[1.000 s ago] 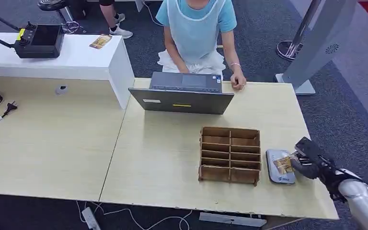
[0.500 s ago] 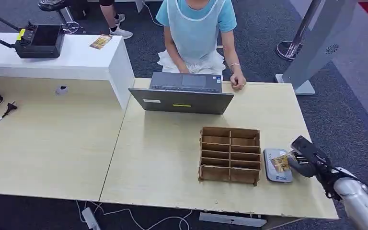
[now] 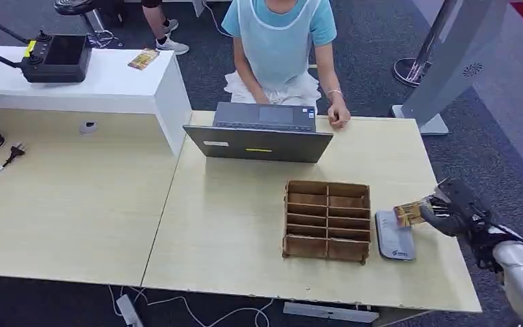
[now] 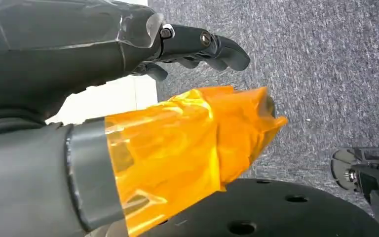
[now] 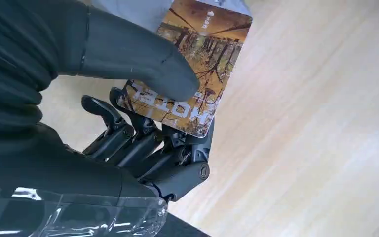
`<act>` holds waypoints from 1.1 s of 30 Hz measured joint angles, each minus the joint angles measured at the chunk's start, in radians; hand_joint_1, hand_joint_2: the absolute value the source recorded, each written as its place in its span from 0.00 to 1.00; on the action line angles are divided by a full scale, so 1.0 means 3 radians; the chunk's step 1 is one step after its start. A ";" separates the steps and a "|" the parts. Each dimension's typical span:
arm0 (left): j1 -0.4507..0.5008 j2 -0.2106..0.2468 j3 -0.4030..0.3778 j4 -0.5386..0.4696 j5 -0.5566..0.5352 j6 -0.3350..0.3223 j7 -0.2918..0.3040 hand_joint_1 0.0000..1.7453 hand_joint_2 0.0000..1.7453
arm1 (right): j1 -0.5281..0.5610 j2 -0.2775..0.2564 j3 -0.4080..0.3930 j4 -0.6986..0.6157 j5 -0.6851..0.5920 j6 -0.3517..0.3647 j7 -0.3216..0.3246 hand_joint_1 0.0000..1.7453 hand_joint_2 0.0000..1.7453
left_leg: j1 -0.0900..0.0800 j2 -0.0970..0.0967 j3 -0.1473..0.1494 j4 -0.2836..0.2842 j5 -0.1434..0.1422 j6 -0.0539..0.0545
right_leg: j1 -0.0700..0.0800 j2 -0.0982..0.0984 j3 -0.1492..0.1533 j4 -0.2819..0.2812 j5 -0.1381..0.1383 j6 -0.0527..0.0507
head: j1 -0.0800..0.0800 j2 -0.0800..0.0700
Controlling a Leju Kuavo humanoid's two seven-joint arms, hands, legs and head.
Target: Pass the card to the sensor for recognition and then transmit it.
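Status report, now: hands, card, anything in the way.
Right hand grips card above sensor, just off its far edge. Left hand holds nothing. Nothing blocks the path to the person.

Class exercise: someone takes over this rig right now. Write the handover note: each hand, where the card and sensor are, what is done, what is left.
Right hand: holds the card between thumb and fingers, above the far right corner of the sensor.
Left hand: holds nothing, hanging over carpet, thumb wrapped in orange film.
Sensor: flat on the table, right of the wooden divider box.
Person: seated across the table behind the laptop.
Done: card picked up and brought to the sensor.
Left: whether it has read cannot be told; then pass the card on.
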 joint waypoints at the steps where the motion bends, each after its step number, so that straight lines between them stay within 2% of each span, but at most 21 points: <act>1: 0.0000 0.0000 0.0000 0.0000 0.0004 0.0000 -0.0006 0.00 0.00 | -0.0006 -0.0015 -0.0032 -0.0014 -0.0042 0.0044 -0.0014 1.00 1.00 | 0.0000 0.0000 0.0000 0.0000 0.0000 0.0000 | 0.0000 0.0000 0.0000 0.0000 0.0000 0.0000 | 0.0001 0.0000; 5: 0.0000 0.0000 0.0000 0.0000 0.0009 0.0000 -0.0019 0.00 0.00 | -0.0025 -0.0058 -0.0121 -0.0081 -0.0151 0.0150 -0.0046 1.00 1.00 | 0.0000 0.0000 -0.0001 0.0000 0.0000 0.0000 | 0.0000 0.0000 0.0000 0.0000 0.0000 0.0000 | 0.0001 0.0000; 24: 0.0000 -0.0001 0.0000 0.0000 0.0023 0.0005 -0.0019 0.00 0.00 | -0.0266 -0.0067 -0.0151 -0.0528 -0.0156 0.0137 -0.0083 1.00 1.00 | 0.0000 -0.0001 -0.0003 0.0000 0.0000 0.0000 | 0.0000 -0.0002 -0.0001 0.0000 0.0000 0.0000 | 0.0001 0.0000; 28: 0.0000 -0.0001 0.0004 0.0000 0.0039 0.0005 -0.0019 0.00 0.00 | -0.0350 -0.0060 -0.0127 -0.0606 -0.0041 0.0032 -0.0102 1.00 1.00 | 0.0000 0.0000 -0.0008 0.0000 0.0000 0.0000 | 0.0000 -0.0001 -0.0002 0.0000 0.0000 0.0000 | 0.0001 0.0000; 33: -0.0002 -0.0003 0.0014 0.0000 0.0042 -0.0005 -0.0019 0.00 0.00 | -0.0705 0.0029 -0.0029 -0.0745 0.0303 -0.0231 -0.0034 1.00 1.00 | 0.0001 0.0002 -0.0005 -0.0001 0.0003 -0.0002 | 0.0001 0.0003 -0.0002 0.0002 0.0001 -0.0001 | 0.0000 0.0000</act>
